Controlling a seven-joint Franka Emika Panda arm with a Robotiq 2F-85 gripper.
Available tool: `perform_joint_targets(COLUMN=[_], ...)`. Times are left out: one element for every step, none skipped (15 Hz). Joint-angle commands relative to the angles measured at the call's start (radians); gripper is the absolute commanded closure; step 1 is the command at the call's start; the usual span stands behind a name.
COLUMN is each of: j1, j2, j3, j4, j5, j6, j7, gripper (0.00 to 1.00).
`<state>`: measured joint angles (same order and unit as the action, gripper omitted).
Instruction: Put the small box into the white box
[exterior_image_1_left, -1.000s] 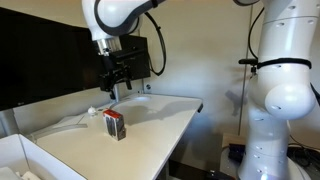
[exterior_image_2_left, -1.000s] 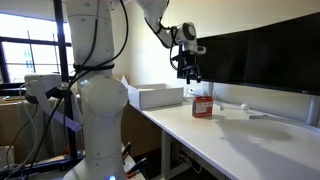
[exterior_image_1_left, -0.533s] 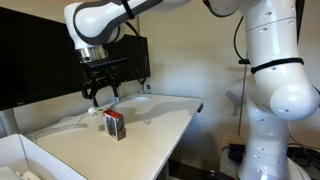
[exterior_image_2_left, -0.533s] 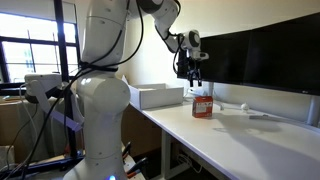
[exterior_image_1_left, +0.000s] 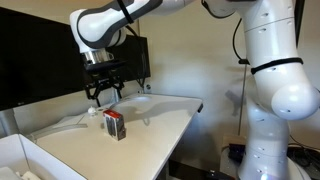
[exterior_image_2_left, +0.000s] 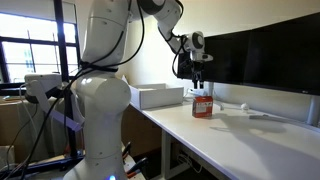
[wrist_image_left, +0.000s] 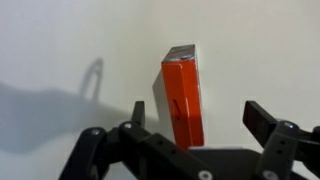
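While my arm has swung across over the last second, my claw (exterior_image_1_left: 103, 93) has dropped closer to the table (exterior_image_1_left: 155, 122) in an exterior view. It hangs with jaws apart, holding nothing. The small box (exterior_image_1_left: 115, 124) stands upright at about five o'clock from it, and the white box (exterior_image_1_left: 18, 158) waits at eight o'clock from the carton, well apart.

From the opposite side, my claw (exterior_image_2_left: 198, 84) has sunk to just above the small box (exterior_image_2_left: 202, 105), which sits at six o'clock. The white box (exterior_image_2_left: 155, 96) lies at nine o'clock.

At my wrist, the small box (wrist_image_left: 182, 95) fills the middle. My fingers (wrist_image_left: 262, 118) are spread at four and eight o'clock, not yet touching it. I judge I am lined up. A straight descent and a squeeze are still to be done.
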<state>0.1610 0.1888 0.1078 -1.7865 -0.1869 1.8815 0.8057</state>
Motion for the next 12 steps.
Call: perform_joint_targets(j1=[0.000,-0.002,0.002,0.007,0.007,0.008,0.009,0.009,0.009,0.009,0.009,0.009], j2=[0.001,0.008,0.016,0.013,0.017,0.020,0.021,0.021,0.021,0.021,0.021,0.021], j3=[-0.021,-0.019,-0.019,-0.024,-0.025,-0.024,-0.024,-0.024,-0.024,-0.024,-0.024,-0.024], j4=[-0.016,-0.008,0.003,0.003,0.003,0.003,0.003,0.003,0.003,0.004,0.004,0.004], j5=[0.017,0.019,0.007,0.003,0.003,0.003,0.003,0.003,0.003,0.003,0.003,0.003], j6=[0.009,0.000,-0.020,-0.006,-0.007,-0.007,-0.007,-0.007,-0.007,-0.007,-0.007,-0.007], j7=[0.011,-0.046,-0.071,-0.025,-0.037,-0.041,-0.043,-0.044,-0.045,-0.045,-0.046,-0.046], gripper=[0.00,0.00,0.00,0.00,0.00,0.00,0.00,0.00,0.00,0.00,0.00,0.00])
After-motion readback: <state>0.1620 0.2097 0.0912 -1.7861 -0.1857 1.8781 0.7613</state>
